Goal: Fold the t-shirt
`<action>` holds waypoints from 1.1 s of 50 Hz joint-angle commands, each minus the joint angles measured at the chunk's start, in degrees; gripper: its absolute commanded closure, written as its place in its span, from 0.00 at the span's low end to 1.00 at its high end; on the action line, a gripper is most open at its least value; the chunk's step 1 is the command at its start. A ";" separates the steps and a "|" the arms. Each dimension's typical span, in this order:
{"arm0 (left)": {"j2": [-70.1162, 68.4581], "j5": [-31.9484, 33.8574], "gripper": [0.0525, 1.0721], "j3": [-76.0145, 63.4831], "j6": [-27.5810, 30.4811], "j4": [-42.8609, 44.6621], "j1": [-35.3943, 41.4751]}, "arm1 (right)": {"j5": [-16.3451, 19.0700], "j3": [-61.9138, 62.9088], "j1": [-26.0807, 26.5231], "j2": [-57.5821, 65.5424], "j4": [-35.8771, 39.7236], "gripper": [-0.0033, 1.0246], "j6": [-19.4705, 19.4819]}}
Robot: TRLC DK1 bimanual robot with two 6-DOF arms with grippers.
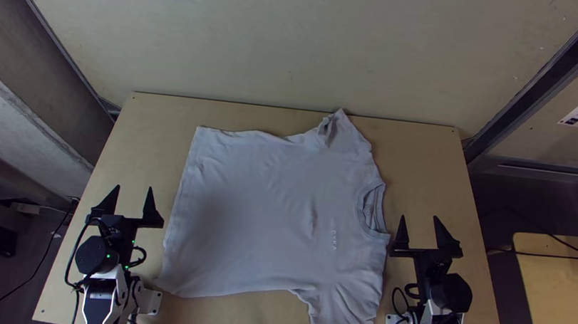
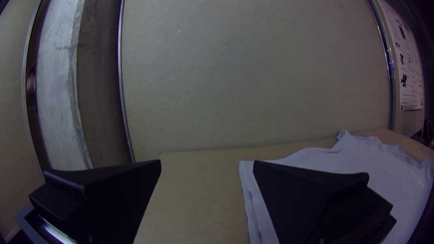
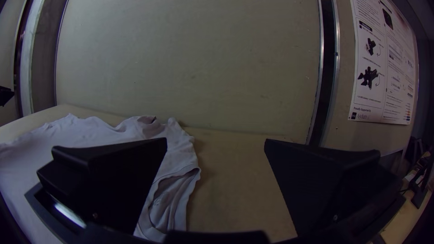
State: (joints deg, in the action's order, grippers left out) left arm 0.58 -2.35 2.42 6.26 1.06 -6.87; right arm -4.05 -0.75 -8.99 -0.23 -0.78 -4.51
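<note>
T-shirt (image 1: 265, 217), pale, spread unfolded across the middle of the wooden tabletop (image 1: 136, 146); its neckline (image 1: 372, 208) faces the right arm, its bottom hem (image 1: 182, 201) the left. The left end effector (image 1: 132, 199) stands beside the hem, fingers spread apart. The right end effector (image 1: 419, 229), likewise spread, stands near the neckline.

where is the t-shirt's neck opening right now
In the top view, the neck opening is on the shirt's right side, facing the right arm's open jaws, which stand just nearer the table's near edge.
</note>
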 commanded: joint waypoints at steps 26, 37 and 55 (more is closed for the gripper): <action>-0.58 -0.20 0.04 -2.24 0.24 -0.80 0.02 | -0.87 0.40 -0.41 0.05 0.69 0.04 0.82; -0.58 1.47 0.04 -2.24 0.07 -1.15 0.72 | -0.87 0.40 -0.41 0.05 0.69 0.04 0.91; -0.75 2.26 0.04 -1.98 -0.99 -1.15 1.07 | -0.96 0.05 -3.75 -0.12 0.25 0.04 8.29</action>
State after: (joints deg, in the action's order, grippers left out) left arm 0.58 -0.60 2.42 6.02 0.97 -6.11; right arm -4.05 -0.78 -12.14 -0.23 -0.78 1.96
